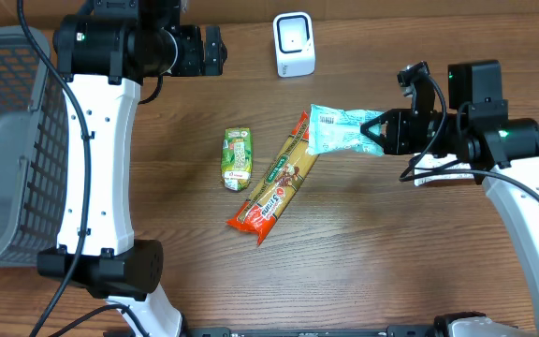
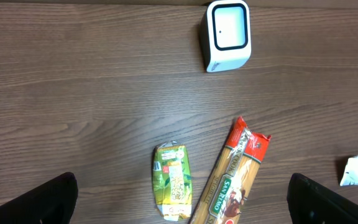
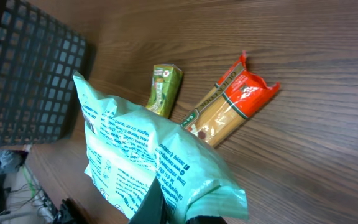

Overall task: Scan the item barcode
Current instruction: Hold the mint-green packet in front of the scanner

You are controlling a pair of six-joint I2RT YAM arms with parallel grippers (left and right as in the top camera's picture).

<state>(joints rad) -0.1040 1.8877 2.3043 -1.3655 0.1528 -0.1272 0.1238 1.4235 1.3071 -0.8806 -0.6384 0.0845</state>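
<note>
Here we see the right fingers (image 1: 372,124) clamped on one end of a pale green packet (image 1: 337,129), seemingly lifted off the worktop (image 1: 372,243) (its far end just beside the tip of the pasta bag (image 1: 274,183)), near the white scanner (image 1: 294,44). The left fingers (image 2: 48,202) stand wide apart.

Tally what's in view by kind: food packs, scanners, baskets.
Food packs: 4 (teal packet, green carton, pasta, white packet)
Scanners: 1 (scanner)
Baskets: 1 (basket)
Total: 6
</note>
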